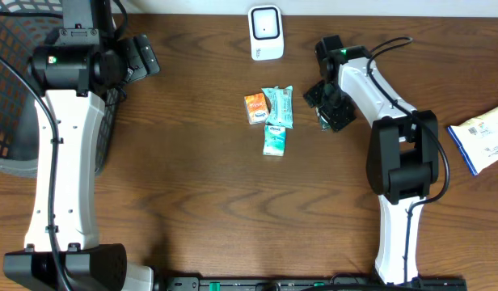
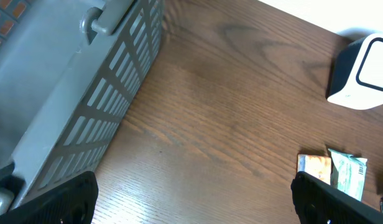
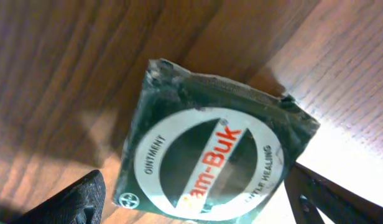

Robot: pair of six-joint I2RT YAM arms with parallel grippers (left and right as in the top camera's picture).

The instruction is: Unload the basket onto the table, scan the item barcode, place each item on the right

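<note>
Closest to the lens in the right wrist view, the ointment pack (image 3: 210, 143) is seen lying flat on the surface (image 1: 192, 162), label side up, between the fingers of the right end effector (image 3: 191, 193), which is released – its fingers stand wide at the lower corners of the frame and no contact with the pack can be made out. In the overhead view this places the pack right of centre, just beside a small cluster of packets (image 1: 269, 113) and below and to the right of the white scanner (image 1: 265, 32). The pack is turned diagonally: its lettering rises from lower left to upper right, and its outline looks nearly square, so a long axis can hardly be told. No barcode is shown on the visible face. A closing grip could therefore land on corners rather than flat sides, and the pack could be twisted or squeezed out; being low, it could also be skimmed over. An unturned pack might be presented to the scanner with the wrong face. The left end effector (image 2: 191, 199) is released too, beside the basket (image 2: 86, 93).
</note>
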